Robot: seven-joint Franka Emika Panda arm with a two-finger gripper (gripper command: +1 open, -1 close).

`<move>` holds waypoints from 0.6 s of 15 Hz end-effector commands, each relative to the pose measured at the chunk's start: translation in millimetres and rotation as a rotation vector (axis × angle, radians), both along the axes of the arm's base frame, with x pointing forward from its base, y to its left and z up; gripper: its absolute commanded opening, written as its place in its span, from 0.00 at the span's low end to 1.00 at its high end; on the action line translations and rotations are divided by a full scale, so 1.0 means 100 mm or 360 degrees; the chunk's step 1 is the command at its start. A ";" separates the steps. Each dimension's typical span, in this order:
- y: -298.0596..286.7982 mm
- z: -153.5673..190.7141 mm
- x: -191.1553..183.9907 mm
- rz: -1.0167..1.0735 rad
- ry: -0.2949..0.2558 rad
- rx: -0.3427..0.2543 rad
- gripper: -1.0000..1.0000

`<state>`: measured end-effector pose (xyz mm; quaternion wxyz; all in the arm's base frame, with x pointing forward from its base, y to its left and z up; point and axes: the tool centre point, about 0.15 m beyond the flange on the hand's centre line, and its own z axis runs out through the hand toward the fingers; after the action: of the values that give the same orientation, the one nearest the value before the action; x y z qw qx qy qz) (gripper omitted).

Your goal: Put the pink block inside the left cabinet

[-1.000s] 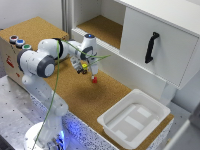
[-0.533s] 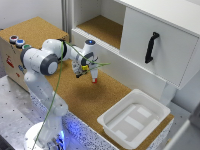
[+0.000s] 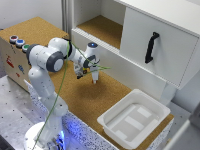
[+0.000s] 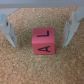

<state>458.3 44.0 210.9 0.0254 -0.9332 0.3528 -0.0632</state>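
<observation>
The pink block (image 4: 42,41) lies on the brown cork surface (image 4: 40,67), seen from the wrist view with its top face up and two dark letters — an "L" and an "A" — printed on it. It sits between the two grey fingers (image 4: 8,31) of the gripper (image 4: 39,31), one on each side, with a strip of bare cork showing between the block and each finger, so nothing is touching it; the jaws stand spread apart around it, not gripping.

In the exterior view the gripper (image 3: 94,79) points down at the cork table (image 3: 85,97), just in front of the cabinet's low white front wall, and the block itself is mostly hidden beneath it. A thin green cable (image 3: 60,92) trails from the wrist down past the arm's base.

The left cabinet (image 3: 102,29) — an open compartment with white walls and a cork floor — stands behind the gripper, well apart from the block, with nothing visible inside. On the exterior view's right of it is a white door (image 3: 157,47) with a black handle (image 3: 151,46). A white plastic tub (image 3: 134,120) rests on the table nearer the camera, toward the exterior view's right.
</observation>
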 end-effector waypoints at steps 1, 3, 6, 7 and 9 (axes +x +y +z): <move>-0.01 -0.03 0.18 -0.0020 0.0134 -0.0161 0.00; 0.01 0.02 0.18 0.0002 0.0129 -0.0162 0.00; 0.01 0.32 0.16 0.0046 0.0077 -0.0192 0.00; 0.03 0.45 0.18 0.0080 0.0047 -0.0231 0.00; 0.12 0.84 0.30 0.0281 -0.0029 -0.0334 0.00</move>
<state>473.2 41.2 226.7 0.0106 -0.9417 0.3250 -0.0867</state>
